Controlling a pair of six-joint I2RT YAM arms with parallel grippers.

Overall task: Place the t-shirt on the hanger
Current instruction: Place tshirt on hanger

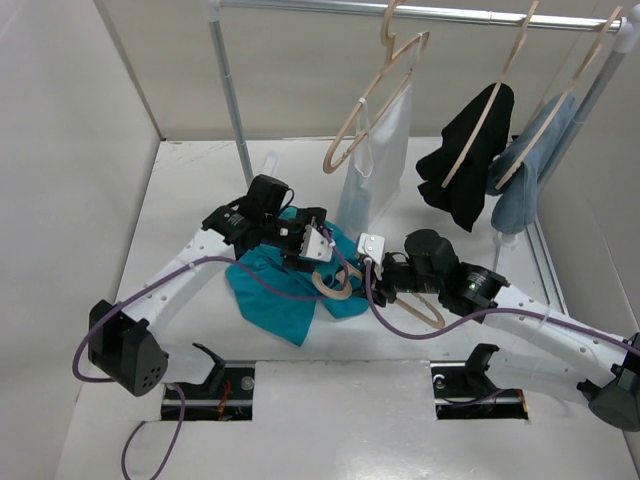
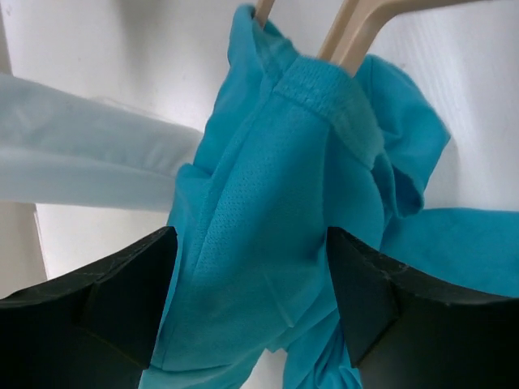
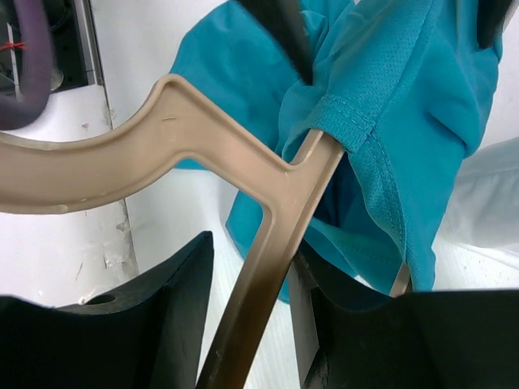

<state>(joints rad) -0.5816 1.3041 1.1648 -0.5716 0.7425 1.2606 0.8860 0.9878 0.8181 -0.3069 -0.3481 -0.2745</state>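
The teal t-shirt (image 1: 280, 295) lies crumpled on the white table between the two arms. My left gripper (image 1: 318, 245) sits over its upper edge. In the left wrist view the fingers stand wide apart, open (image 2: 247, 243), with a fold of t-shirt (image 2: 268, 227) hanging between them. The pale wood hanger (image 1: 432, 315) lies low over the table by the shirt. My right gripper (image 1: 372, 268) is shut (image 3: 251, 251) on one arm of the hanger (image 3: 272, 227) just below its neck. The other hanger arm goes up inside the shirt's collar hem (image 3: 349, 121). Hanger ends (image 2: 357, 24) poke out above the collar.
A metal rack (image 1: 235, 100) stands at the back. On its rail hang a bare wooden hanger (image 1: 375, 90) with a clear white bag (image 1: 380, 170), a black garment (image 1: 470, 165) and a grey-blue cloth (image 1: 525, 170), each on a like hanger. Both arm bases sit at the near edge.
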